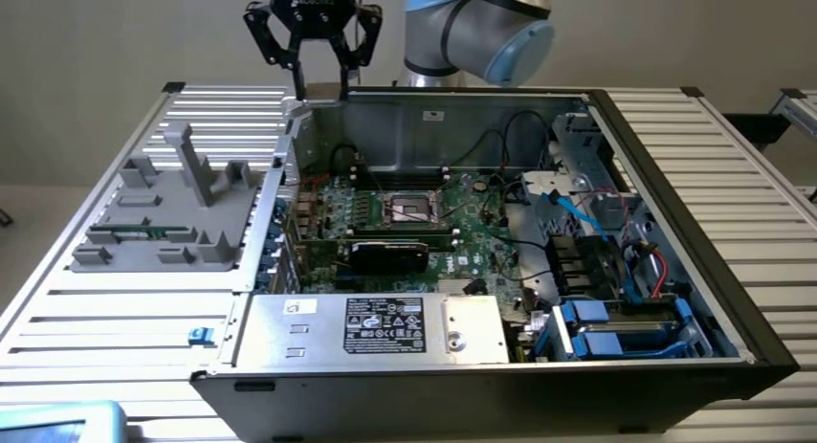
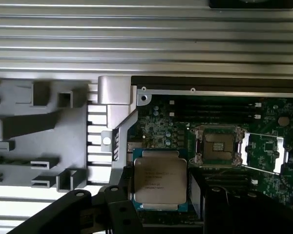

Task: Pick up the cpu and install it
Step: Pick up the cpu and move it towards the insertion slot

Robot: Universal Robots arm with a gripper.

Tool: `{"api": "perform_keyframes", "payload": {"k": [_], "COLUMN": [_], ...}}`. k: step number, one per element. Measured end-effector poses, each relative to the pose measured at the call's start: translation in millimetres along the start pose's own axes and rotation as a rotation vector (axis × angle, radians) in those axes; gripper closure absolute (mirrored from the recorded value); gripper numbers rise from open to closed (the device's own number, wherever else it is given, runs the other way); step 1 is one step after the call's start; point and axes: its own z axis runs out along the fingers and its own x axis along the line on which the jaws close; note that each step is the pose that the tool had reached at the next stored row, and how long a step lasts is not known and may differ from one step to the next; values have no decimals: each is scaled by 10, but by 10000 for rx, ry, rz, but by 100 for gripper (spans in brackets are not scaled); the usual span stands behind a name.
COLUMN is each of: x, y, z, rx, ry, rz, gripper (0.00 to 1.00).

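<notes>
Robot pincer (image 1: 321, 91), high over the far corner of an open computer case (image 1: 447, 405), pinches the cpu (image 2: 160, 178) by its edges (mid-carry, I judge), well apart from the open socket (image 1: 415, 209), where seating demands square alignment.

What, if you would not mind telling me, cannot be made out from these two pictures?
Exterior view: the gripper's upper body is cut off by the picture's top edge.
Wrist view: the cpu's underside faces away from the camera, so its contacts are hidden.
Wrist view: the print on the cpu's metal top is too small to read.
Both views: the open socket's contact field is too small to judge.
</notes>
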Motion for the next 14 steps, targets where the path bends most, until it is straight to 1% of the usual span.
{"api": "perform_keyframes", "payload": {"k": [5,10,14], "x": [-148,-332,-458], "y": [-4,-7,-10], "z": [48,86,124], "rx": [0,0,0], "ry": [-47,-52,-54], "rz": [-2,-2,-2], "gripper": [45,45,45]}}
